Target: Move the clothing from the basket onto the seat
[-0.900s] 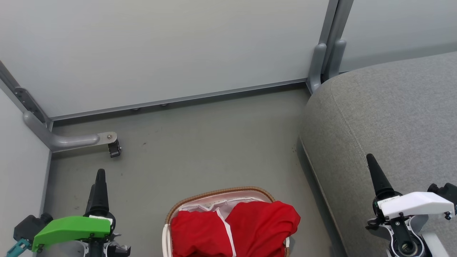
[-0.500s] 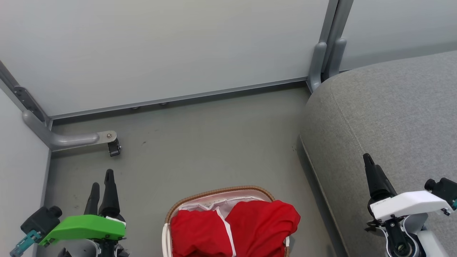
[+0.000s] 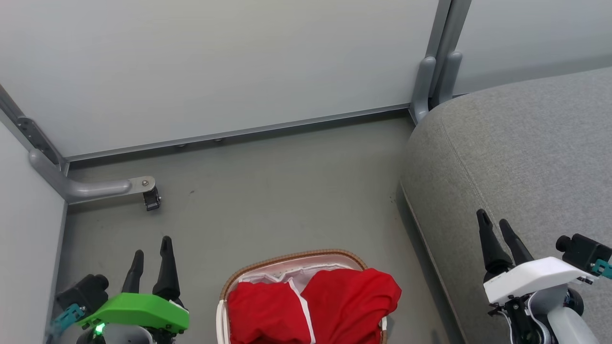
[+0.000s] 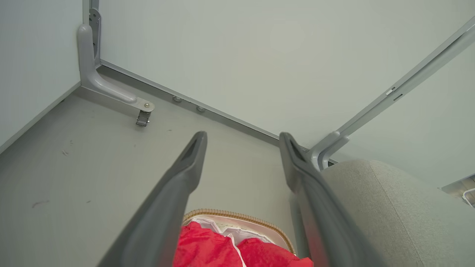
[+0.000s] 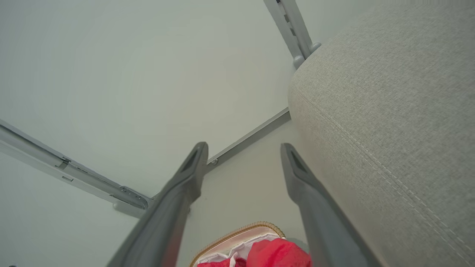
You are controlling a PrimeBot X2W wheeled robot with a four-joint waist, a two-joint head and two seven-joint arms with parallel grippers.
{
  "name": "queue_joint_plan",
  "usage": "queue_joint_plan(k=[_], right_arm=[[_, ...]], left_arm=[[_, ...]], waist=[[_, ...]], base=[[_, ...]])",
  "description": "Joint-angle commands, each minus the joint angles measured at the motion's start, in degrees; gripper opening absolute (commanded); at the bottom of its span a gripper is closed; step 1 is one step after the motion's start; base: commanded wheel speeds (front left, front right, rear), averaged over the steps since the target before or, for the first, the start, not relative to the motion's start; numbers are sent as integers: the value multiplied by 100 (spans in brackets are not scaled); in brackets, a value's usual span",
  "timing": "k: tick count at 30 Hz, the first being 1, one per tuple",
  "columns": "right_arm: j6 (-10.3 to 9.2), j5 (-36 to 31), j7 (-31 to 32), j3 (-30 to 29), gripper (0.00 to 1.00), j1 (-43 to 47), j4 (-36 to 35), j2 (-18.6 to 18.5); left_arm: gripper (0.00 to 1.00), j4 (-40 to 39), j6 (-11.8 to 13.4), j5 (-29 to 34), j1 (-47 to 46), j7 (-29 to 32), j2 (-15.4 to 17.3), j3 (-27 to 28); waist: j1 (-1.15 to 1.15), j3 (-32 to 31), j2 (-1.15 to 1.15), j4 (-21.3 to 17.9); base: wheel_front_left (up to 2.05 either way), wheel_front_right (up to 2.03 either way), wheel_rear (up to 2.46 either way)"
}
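Two red garments with white trim lie bundled in the basket (image 3: 291, 257) at the bottom centre of the head view: one (image 3: 265, 313) on the left, the other (image 3: 351, 301) spilling over the right rim. The white liner (image 3: 287, 277) shows behind them. The clothing (image 4: 207, 246) and the basket's brown rim (image 4: 237, 215) also show low between the left fingers (image 4: 185, 174). My left gripper (image 3: 152, 246) hovers open over the floor, left of the basket. My right gripper (image 3: 492, 220) is open above the grey seat (image 3: 526, 157), right of the basket. The red clothing (image 5: 276, 254) sits below the right fingers (image 5: 297, 174).
Pale partition walls close off the back and left. A grey bracket foot with a small caster (image 3: 152, 198) juts onto the floor at the left. A grey post (image 3: 432, 81) stands in the corner beside the seat. Bare grey floor (image 3: 267, 191) lies beyond the basket.
Both grippers have turned so that both fingers of each now show spread apart. The left one shifted right toward the basket; the right one shifted slightly left. The clothing has not moved.
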Motion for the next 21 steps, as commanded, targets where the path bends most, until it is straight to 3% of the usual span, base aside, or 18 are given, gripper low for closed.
queue_joint_plan(k=[1,21], right_arm=[[2,-214,-64,38,100,-76,-37,-57],[2,-1673,-369,1,100,146,-9,-1]], left_arm=[[100,-19,39,208,66,-62,75,-28],[100,-56,224,1368,257,-365,61,-199]], waist=[[0,-8,0,1],[0,-26,0,43]], base=[[0,0,0],[0,0,0]])
